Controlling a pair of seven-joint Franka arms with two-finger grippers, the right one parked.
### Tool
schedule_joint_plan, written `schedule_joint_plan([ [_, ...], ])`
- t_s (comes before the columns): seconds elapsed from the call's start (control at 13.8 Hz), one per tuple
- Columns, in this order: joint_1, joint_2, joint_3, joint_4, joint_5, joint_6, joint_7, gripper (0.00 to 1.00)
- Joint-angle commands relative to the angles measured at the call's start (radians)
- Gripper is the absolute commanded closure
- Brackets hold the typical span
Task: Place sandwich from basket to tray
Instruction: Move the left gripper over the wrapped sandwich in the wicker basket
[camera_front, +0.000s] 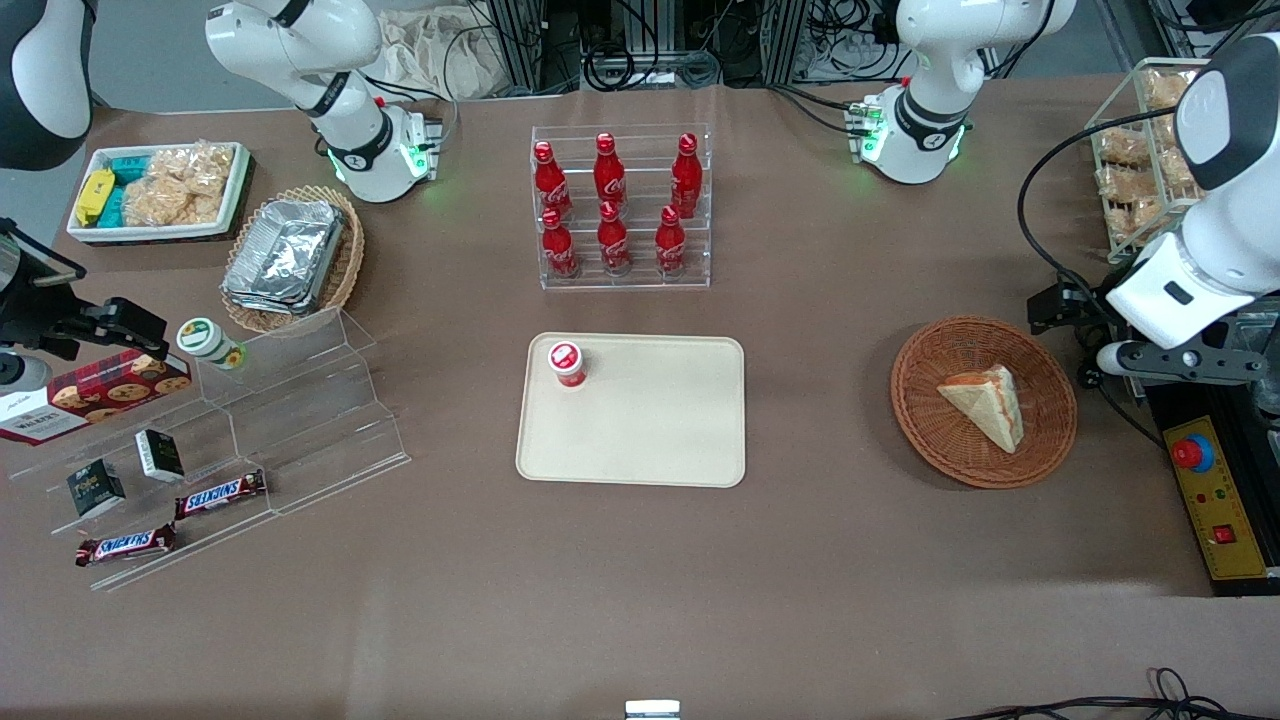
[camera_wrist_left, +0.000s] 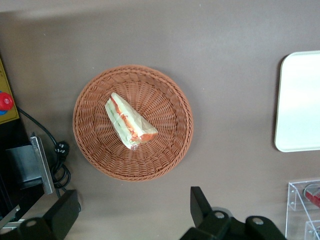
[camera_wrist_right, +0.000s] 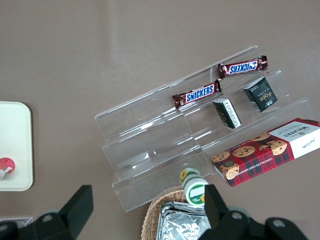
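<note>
The sandwich (camera_front: 985, 405), a pale wedge with red and orange filling along its edge, lies in the round reddish-brown wicker basket (camera_front: 920, 420) toward the working arm's end of the table. The left wrist view shows the sandwich (camera_wrist_left: 129, 122) in the middle of the basket (camera_wrist_left: 170, 150). The beige tray (camera_front: 640, 440) lies at the table's middle, and its edge shows in the left wrist view (camera_wrist_left: 300, 100). My left gripper (camera_front: 1085, 335) hovers above the table beside the basket. It is open and empty (camera_wrist_left: 132, 212), with its jaws wide apart and clear of the basket rim.
A small red-lidded cup (camera_front: 567, 362) stands on the tray's corner. A clear rack of red bottles (camera_front: 620, 205) stands farther from the camera than the tray. A yellow control box (camera_front: 1215, 495) with a red button lies beside the basket. A wire rack of snacks (camera_front: 1135, 150) is farther off.
</note>
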Motion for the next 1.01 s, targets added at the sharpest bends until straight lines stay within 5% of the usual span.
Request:
schedule_joint_plan([
  [0.0, -0.005, 0.023, 0.005, 0.035, 0.008, -0.043, -0.027, 0.0],
  [0.36, -0.002, 0.034, 0.008, 0.012, 0.01, -0.055, -0.114, 0.0],
  [0.72, 0.001, 0.055, 0.011, -0.138, 0.01, 0.115, -0.621, 0.0],
  [0.94, 0.003, 0.058, 0.013, -0.272, 0.036, 0.28, -0.77, 0.0],
])
